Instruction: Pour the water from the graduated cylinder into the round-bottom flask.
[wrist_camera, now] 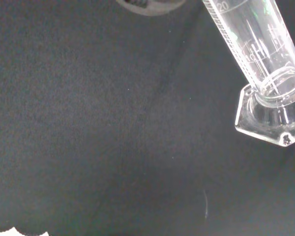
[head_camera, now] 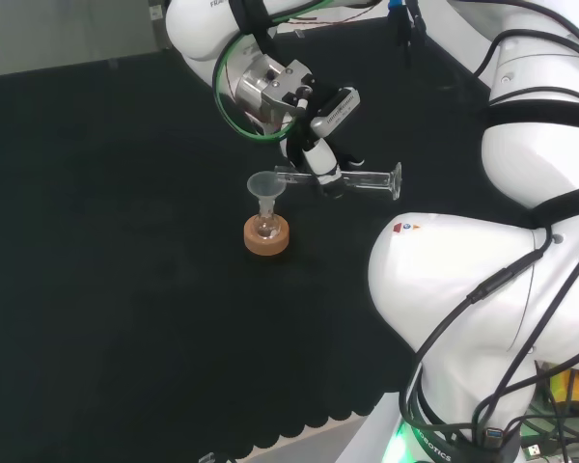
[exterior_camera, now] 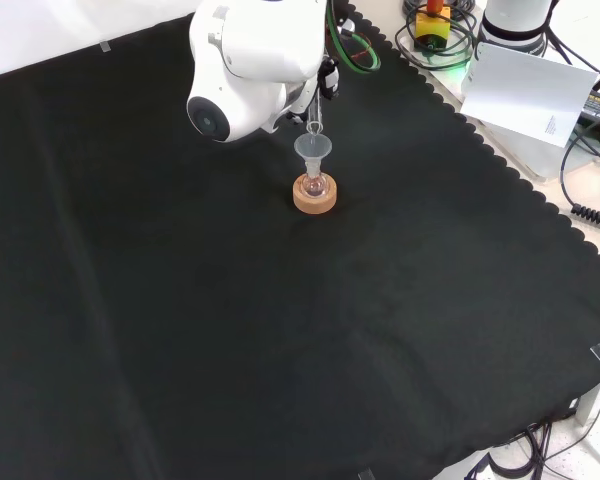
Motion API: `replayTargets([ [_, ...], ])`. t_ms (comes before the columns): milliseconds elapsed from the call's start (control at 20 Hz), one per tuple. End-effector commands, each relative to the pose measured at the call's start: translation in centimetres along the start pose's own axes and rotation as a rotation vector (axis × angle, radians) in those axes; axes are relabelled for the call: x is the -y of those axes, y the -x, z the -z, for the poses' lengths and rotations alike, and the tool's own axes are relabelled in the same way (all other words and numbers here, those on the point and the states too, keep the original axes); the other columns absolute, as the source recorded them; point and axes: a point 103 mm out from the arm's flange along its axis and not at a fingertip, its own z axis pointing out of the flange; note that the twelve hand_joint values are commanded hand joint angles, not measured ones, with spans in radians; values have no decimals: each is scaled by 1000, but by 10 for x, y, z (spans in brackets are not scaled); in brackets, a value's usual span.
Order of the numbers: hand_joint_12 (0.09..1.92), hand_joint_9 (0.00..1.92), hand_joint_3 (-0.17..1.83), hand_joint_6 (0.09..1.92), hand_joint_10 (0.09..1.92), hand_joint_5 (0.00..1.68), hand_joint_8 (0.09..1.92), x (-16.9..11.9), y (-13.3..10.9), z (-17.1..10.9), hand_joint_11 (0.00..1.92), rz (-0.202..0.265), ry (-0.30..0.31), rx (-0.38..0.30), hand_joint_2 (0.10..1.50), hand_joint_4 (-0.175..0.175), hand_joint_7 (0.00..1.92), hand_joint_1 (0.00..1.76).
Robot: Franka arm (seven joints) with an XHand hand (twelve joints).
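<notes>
The hand [head_camera: 320, 159] is shut on a clear glass graduated cylinder [head_camera: 352, 179] and holds it lying almost level above the cloth. In the head view the cylinder's mouth rests over a clear funnel [head_camera: 264, 187] and its hexagonal foot [head_camera: 396, 180] points right. The funnel stands in a small round-bottom flask [head_camera: 265, 228] on a cork ring stand [head_camera: 266, 239]. In the front view the funnel [exterior_camera: 313, 149], the flask [exterior_camera: 315, 185] and the cork ring [exterior_camera: 315, 196] sit just below the arm's big white link [exterior_camera: 245, 60]. The wrist view has the cylinder's tube [wrist_camera: 250, 44] and foot [wrist_camera: 273, 115] close up.
Black cloth [exterior_camera: 280, 330] covers the bench, with a scalloped edge at the front view's right. Beyond that edge lie cables [exterior_camera: 595, 150], a white sheet [exterior_camera: 525, 95] and a yellow and red box [exterior_camera: 432, 22]. The arm's white links [head_camera: 482, 289] stand at the head view's right.
</notes>
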Motion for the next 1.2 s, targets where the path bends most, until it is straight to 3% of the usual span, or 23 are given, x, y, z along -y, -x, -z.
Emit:
replayTargets([
  [50, 791, 1446, -5, 960, 87, 1039, 862, 2, 1, 0, 1234, -3, -6, 2, 1090, 41, 1064, 1231],
  [1200, 787, 1450, -5, 961, 87, 1037, 858, 5, -4, 7, 1237, -32, -39, 37, 1090, 41, 1068, 1231],
])
